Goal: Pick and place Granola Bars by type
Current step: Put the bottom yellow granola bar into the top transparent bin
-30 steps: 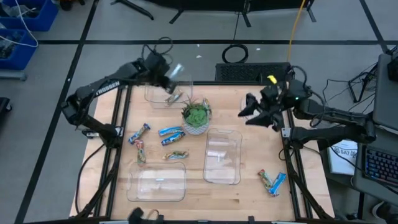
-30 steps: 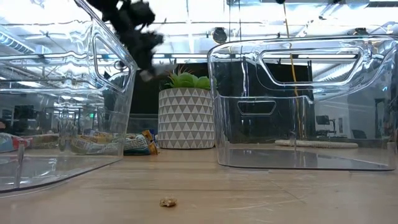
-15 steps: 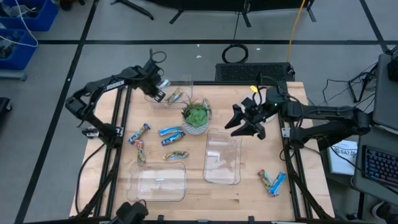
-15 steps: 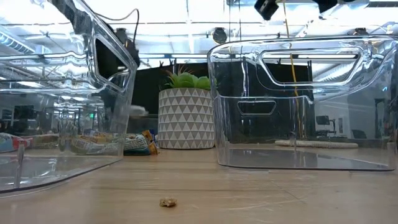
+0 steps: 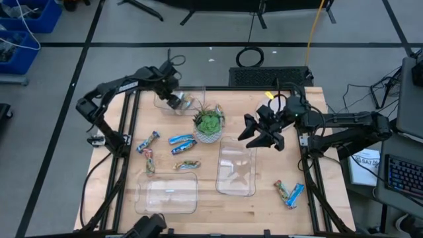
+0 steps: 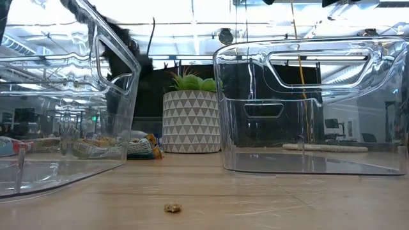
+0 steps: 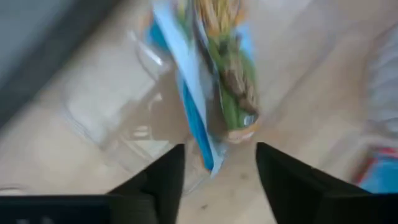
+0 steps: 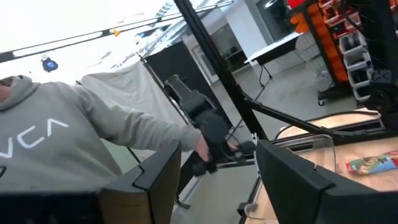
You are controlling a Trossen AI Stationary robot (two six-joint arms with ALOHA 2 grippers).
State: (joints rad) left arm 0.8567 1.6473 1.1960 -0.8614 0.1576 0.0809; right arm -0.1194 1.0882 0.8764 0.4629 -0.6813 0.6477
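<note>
Hovering over the far-left clear plastic bin [image 5: 173, 99], the left gripper [image 5: 174, 101] has its dark fingers spread, gripping nothing, above two crinkly multicoloured granola bars [image 7: 231, 74] lying inside. The right gripper [image 5: 263, 135], jaws apart and empty, hangs over the far edge of the glossy right-hand bin [image 5: 236, 166]. Loose wrapped bars [image 5: 181, 139] lie on the wooden table [image 5: 264, 205] left of the potted plant [image 5: 209, 123]; two more [image 5: 289, 193] lie near right.

granola bars [image 5: 170, 149] | blue, multicoloured wrappers | scattered flat | two apparently binned
</note>
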